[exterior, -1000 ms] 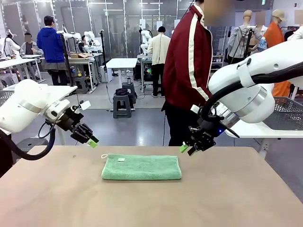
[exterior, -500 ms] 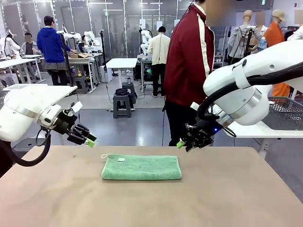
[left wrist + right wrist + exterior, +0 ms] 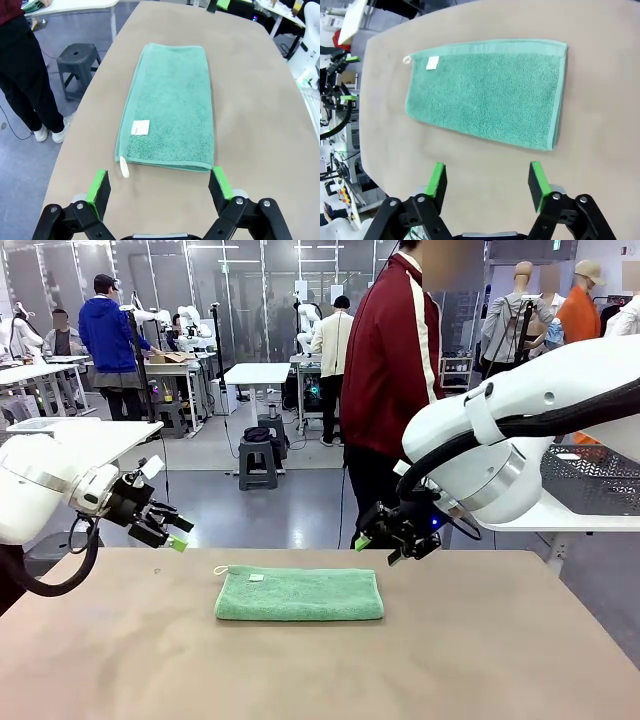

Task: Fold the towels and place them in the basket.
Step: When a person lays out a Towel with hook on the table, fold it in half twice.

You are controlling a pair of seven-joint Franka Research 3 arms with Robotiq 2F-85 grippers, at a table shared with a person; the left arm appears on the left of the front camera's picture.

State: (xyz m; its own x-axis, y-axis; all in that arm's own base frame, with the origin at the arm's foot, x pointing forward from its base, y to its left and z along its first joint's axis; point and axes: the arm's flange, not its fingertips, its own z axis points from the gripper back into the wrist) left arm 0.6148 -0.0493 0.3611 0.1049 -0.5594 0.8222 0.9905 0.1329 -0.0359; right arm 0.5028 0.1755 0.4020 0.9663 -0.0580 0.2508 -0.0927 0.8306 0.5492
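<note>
mint towel point(image 3: 299, 594) lies lengthwise across frame centre, left gripper point(image 3: 178, 535) and right gripper point(image 3: 376, 550) both spread wide, empty, off its ends, right looks nearer

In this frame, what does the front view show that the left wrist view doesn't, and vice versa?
Front view: both arms together, the left gripper and right gripper hanging above the table off either end of the towel, the person's red jacket, and a dark mesh basket on a side table at the right.
Left wrist view: a top-down look between the left gripper's open green pads, plus the person's white shoes.
Both: the folded mint green towel flat on the tan table, white label up, nothing touching it.
</note>
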